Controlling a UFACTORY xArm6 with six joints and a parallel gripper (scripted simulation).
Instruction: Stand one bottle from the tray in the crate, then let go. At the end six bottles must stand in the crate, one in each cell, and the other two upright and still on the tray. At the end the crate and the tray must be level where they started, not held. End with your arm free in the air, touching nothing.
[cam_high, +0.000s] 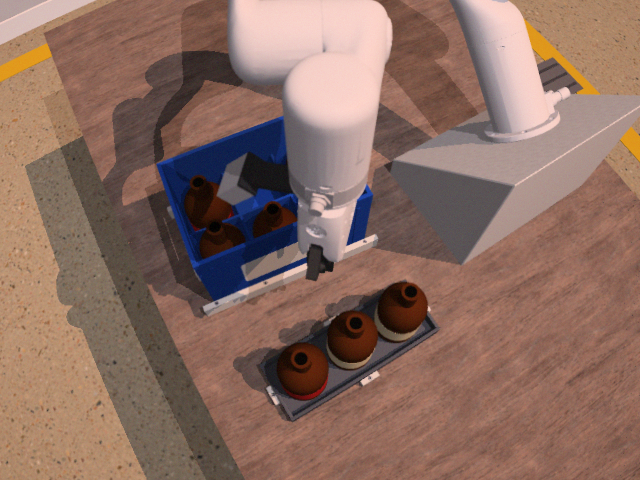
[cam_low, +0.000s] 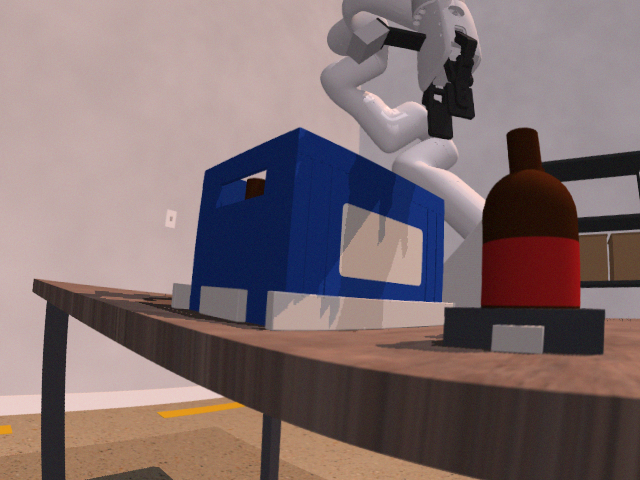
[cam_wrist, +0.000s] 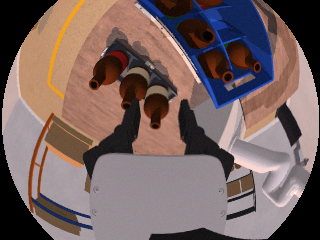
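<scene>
The blue crate (cam_high: 240, 245) stands on the table and holds several brown bottles, three of which show in the top view (cam_high: 219, 237); the arm hides the rest. In the wrist view the crate (cam_wrist: 216, 32) has one empty cell (cam_wrist: 230, 22) in the middle of its far row. The dark tray (cam_high: 351, 361) holds three upright bottles: one with a red label (cam_high: 302, 369) and two with cream labels (cam_high: 353, 338) (cam_high: 402, 310). My gripper (cam_high: 317, 263) (cam_low: 447, 111) is open and empty, high above the table between crate and tray. In the wrist view a tray bottle (cam_wrist: 156, 102) shows far below the fingers.
The arm's grey base block (cam_high: 496, 175) stands right of the crate. White rails (cam_high: 289, 276) edge the crate's foot. The red-label bottle (cam_low: 529, 232) stands near the table's front edge in the exterior view. Shelves (cam_low: 604, 222) lie behind.
</scene>
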